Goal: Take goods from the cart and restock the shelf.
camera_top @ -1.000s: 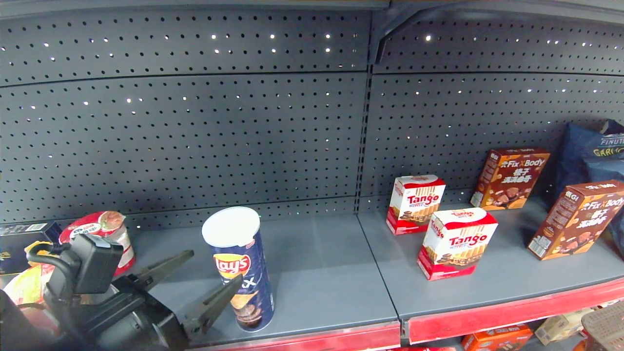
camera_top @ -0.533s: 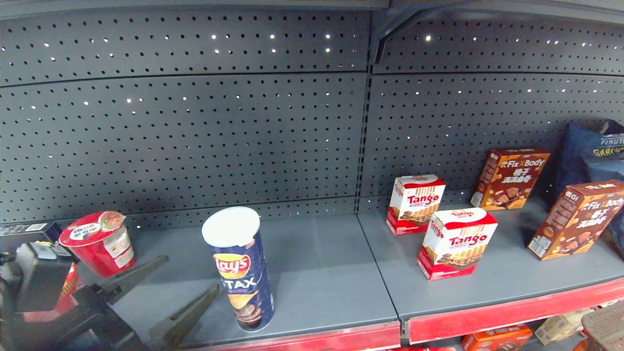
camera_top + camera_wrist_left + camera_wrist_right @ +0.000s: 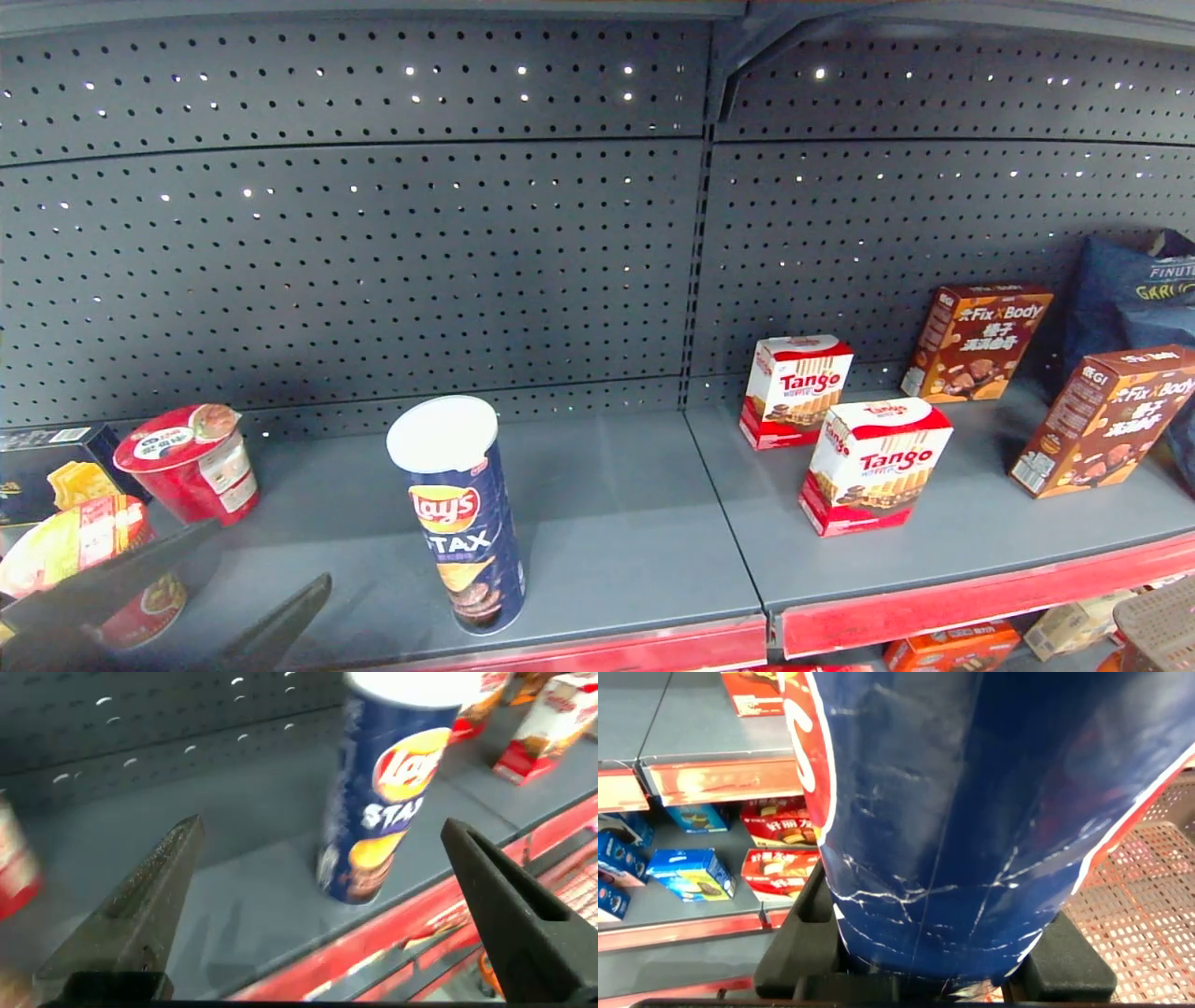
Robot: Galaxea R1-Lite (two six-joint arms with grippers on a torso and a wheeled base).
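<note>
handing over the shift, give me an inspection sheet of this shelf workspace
surface: grey shelf deck, red front edge
job's things: chips can upright near the front edge; blue package in the right gripper
clutter: two red-white boxes, two brown boxes, red cup, blue bags
grippers: left gripper open, apart from the chips can; right gripper shut on the blue package
cables: nothing seen
surroundings: perforated back panel; lower shelves with boxes

On the shelf (image 3: 616,523), a can (image 3: 457,513) stands near the front edge; cup (image 3: 187,462) behind-left; four boxes (image 3: 875,464) to its right.
</note>
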